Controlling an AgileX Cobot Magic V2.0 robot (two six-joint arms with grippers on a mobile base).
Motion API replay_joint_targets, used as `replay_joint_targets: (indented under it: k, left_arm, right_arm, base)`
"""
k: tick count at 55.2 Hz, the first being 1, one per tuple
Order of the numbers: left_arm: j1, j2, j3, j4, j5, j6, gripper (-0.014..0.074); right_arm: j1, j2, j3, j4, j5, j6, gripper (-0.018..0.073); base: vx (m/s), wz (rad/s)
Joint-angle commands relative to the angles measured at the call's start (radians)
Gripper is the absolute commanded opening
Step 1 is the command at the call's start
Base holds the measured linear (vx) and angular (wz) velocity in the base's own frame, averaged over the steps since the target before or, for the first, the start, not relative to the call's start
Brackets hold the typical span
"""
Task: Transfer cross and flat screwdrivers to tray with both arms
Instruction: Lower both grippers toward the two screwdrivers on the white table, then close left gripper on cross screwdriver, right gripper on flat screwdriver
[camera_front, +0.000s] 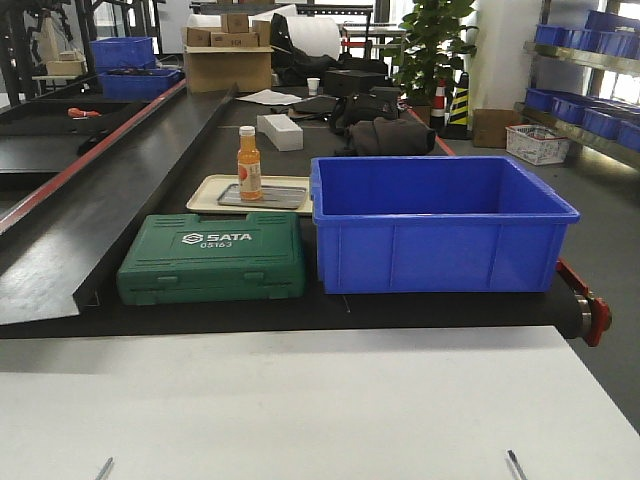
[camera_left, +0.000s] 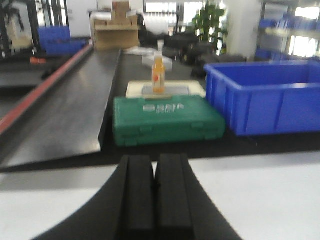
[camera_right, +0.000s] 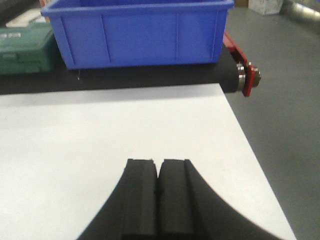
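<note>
No screwdriver shows in either wrist view. A closed green SATA tool case (camera_front: 212, 258) lies on the black belt, also in the left wrist view (camera_left: 166, 119). Behind it is a beige tray (camera_front: 205, 195) holding a metal plate and an upright orange bottle (camera_front: 249, 163). My left gripper (camera_left: 155, 157) is shut and empty, low over the white table and facing the case. My right gripper (camera_right: 159, 161) is shut and empty over the white table, facing the blue bin. In the front view only the thin shafts of two screwdrivers show at the bottom edge, left (camera_front: 103, 468) and right (camera_front: 515, 465).
A large empty blue bin (camera_front: 437, 220) stands right of the case, also in the right wrist view (camera_right: 137, 32). The white table (camera_front: 300, 400) lies in front of the belt; its right edge drops to the floor. A red roller end (camera_right: 248, 80) sticks out at the belt's right.
</note>
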Motion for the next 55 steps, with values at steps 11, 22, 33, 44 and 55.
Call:
replay_joint_targets:
  k: [11, 22, 33, 44, 55]
  left_arm:
    - [-0.007, 0.207, -0.031, -0.006, -0.097, -0.002, 0.0384]
    - [0.008, 0.357, -0.058, -0.006, 0.033, -0.016, 0.0489]
    - [0.058, 0.591, -0.228, 0.000, 0.367, 0.008, 0.0489]
    - [0.059, 0.825, -0.410, -0.036, 0.479, 0.224, 0.0489]
    - [0.059, 0.991, -0.504, -0.082, 0.505, 0.291, 0.0489]
  right_arm:
    - [-0.004, 0.160, -0.037, -0.009, -0.080, -0.004, 0.0325]
    - [-0.004, 0.230, -0.037, -0.006, -0.062, -0.004, 0.0396]
    - [-0.004, 0.243, -0.037, -0.006, -0.066, -0.004, 0.0396]
    - [-0.004, 0.243, -0.037, -0.006, -0.063, -0.004, 0.0396]
    - [-0.004, 0.243, -0.037, -0.006, -0.062, -0.004, 0.0396]
  base:
    - [0.00, 0.00]
    - [0.00, 0.00]
    - [0.00, 0.00]
    - [0.00, 0.00]
    - [0.00, 0.00]
